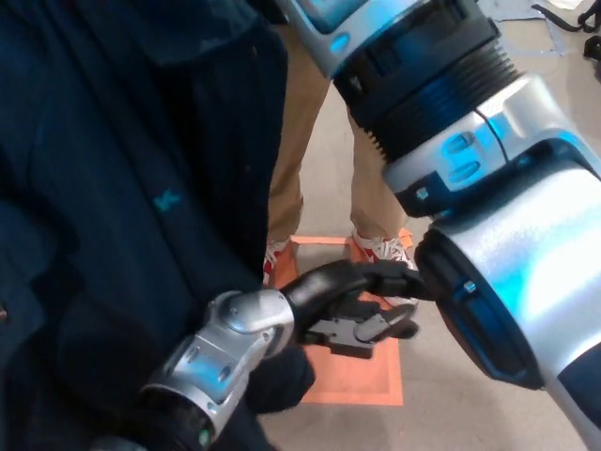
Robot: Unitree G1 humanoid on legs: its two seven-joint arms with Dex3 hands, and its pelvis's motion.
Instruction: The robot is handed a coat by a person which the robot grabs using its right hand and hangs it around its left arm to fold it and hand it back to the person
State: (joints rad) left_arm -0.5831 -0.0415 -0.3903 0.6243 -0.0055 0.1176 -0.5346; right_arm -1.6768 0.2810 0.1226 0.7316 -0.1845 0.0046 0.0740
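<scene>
Head view: the dark coat (141,188) hangs over my left arm (225,348), just behind my left hand (362,305), whose fingers spread empty, probably so the arm serves as a folding rail; my right hand is unseen.

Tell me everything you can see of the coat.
The coat is dark navy, matte cloth by its look, with a small teal mark on it. It fills the picture's left, hanging in loose folds. It lies over the robot's silver left forearm, and the black left hand sticks out past its lower edge, holding nothing.
</scene>
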